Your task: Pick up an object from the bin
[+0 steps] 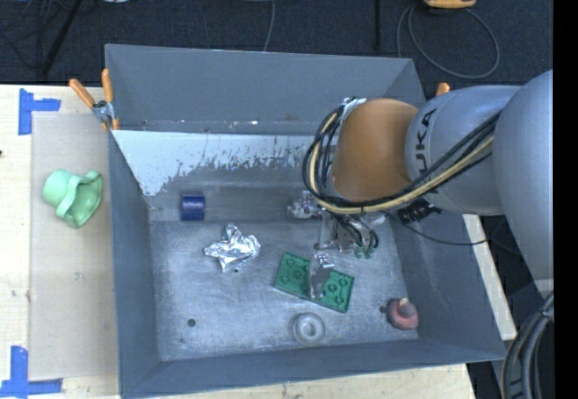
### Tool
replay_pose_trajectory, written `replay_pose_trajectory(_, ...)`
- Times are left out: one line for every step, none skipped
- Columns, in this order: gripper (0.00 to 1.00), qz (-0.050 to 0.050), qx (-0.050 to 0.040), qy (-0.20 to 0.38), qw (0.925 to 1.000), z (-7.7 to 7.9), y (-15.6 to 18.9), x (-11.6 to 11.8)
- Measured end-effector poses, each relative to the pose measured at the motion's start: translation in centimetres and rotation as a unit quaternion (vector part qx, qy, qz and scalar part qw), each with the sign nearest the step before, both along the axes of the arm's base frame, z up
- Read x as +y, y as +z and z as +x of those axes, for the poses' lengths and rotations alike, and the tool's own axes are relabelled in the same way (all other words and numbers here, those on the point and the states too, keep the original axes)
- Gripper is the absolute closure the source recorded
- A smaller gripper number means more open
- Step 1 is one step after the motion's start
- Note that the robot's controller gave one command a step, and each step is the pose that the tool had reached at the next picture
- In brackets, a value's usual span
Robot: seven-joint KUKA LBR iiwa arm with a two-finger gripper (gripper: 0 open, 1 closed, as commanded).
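Observation:
My gripper reaches down into the right half of the bin, its fingertips resting on a flat green studded plate that lies on the floor. Whether the fingers grip the plate's edge is hidden by the gripper body. A crumpled ball of silver foil lies to the left of the plate. A pale ring sits just in front of the plate near the front wall.
A small blue cylinder lies at the back left of the floor. A reddish-brown small thing rests in the front right corner. The arm with its orange cover and cables hangs over the right back part of the bin.

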State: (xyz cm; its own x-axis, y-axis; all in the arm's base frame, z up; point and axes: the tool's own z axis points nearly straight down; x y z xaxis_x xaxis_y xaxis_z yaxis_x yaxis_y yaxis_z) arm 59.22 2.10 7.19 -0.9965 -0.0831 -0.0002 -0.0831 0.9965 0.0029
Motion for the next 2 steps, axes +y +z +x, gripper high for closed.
replay_pose_trajectory(1.0, -0.001, -0.0017, 0.0, 1.0, 0.2, 0.6, -0.1)
replay_pose_trajectory(1.0, -0.001, -0.0043, 0.073, 0.9973, -0.3, 13.4, -0.4)
